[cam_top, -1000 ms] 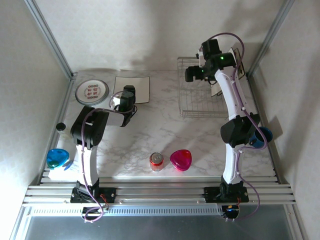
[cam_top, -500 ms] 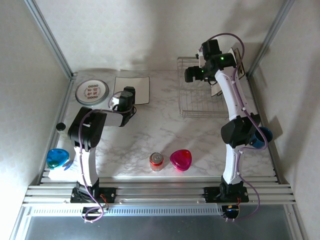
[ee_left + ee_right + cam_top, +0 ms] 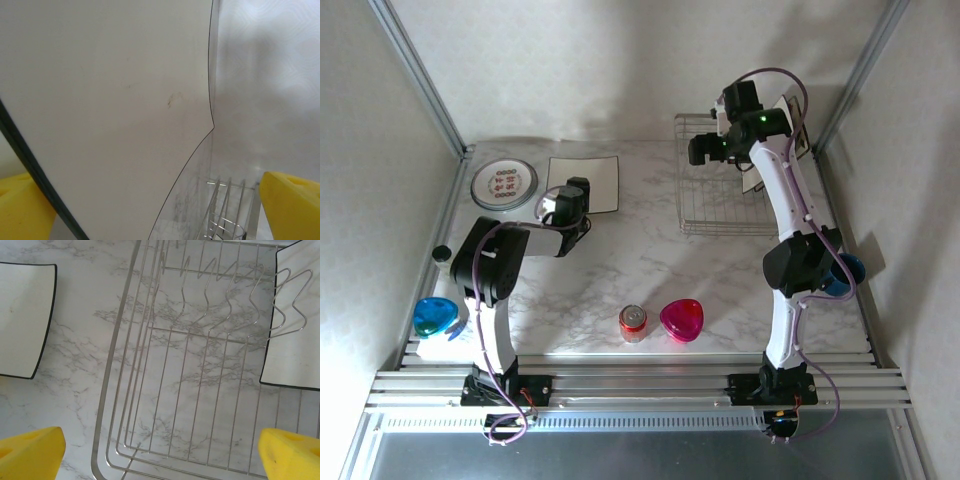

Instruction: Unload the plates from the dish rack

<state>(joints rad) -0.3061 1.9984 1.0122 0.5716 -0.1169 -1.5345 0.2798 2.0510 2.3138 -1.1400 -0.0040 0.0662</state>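
right pincer (image 3: pixel 160 452): spread wide, empty, above dish rack (image 3: pixel 200 390) | right wrist: square plate (image 3: pixel 292 340) standing at rack's right end; second square plate (image 3: pixel 22 320) flat on tabletop (image 3: pixel 85 340) left of rack | top: round plate (image 3: pixel 504 184) farther left of rack | left pincer (image 3: pixel 160 205): spread wide, close to second square plate

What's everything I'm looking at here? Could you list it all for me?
square plate on the table: one, cream with a dark rim, flat, left of the rack
square plates in the rack: two, same colours, right side
round plate: one, white with red motifs, far left
dish rack: one, silver wire, far right
can: one, red, near middle
heart-shaped dish: one, pink, beside the can
blue items: two, left edge and right edge; kind unclear
table: one, white marble
left gripper: open, yellow fingertips, at the table's square plate
right gripper: open, above the rack
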